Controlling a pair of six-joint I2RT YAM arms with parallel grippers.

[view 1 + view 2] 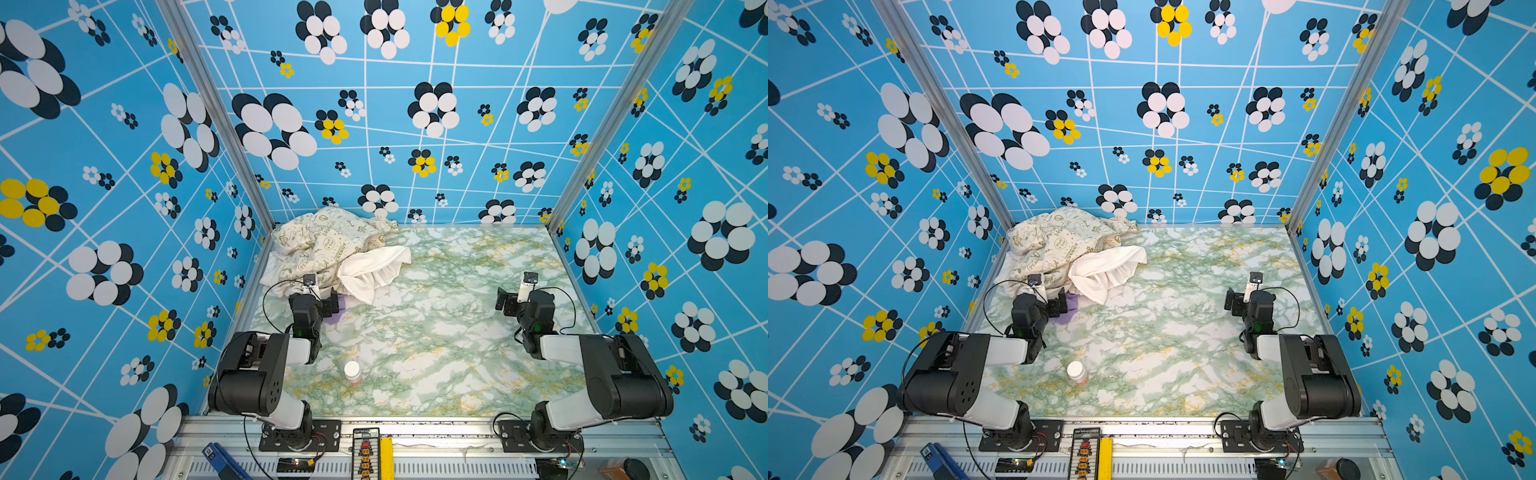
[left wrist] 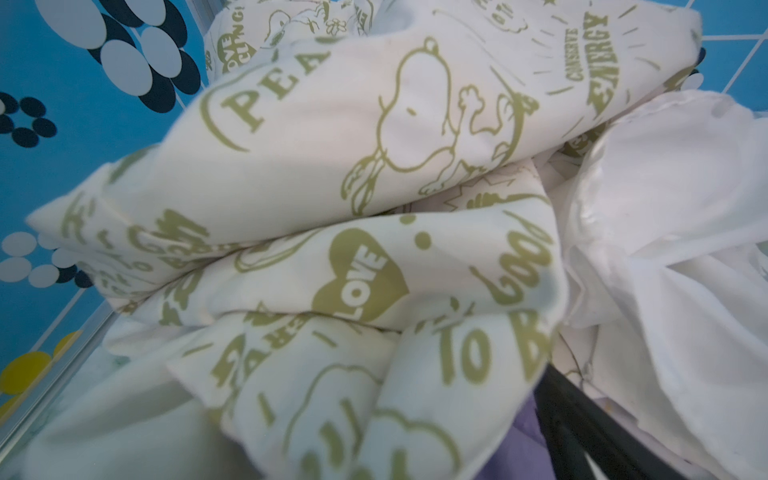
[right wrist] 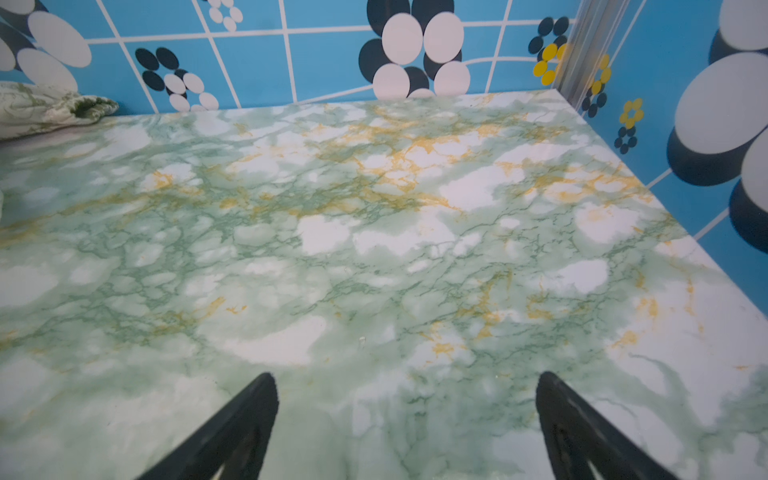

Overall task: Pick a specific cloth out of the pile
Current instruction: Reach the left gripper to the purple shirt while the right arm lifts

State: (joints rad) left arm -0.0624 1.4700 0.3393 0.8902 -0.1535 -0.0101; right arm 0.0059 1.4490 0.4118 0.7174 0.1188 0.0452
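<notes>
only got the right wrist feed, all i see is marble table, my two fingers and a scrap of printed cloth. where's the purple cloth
observer: a small patch of the lavender cloth pokes out from the pile on the side nearest the arms; the rest is buried.
operator: whats covering it
observer: the cream printed cloth and the plain white cloth are heaped over it.
operator: is the other arm anywhere near
observer: yes, the left hand is right at that lavender patch, jaws open, and i can't see it gripping anything.
</notes>
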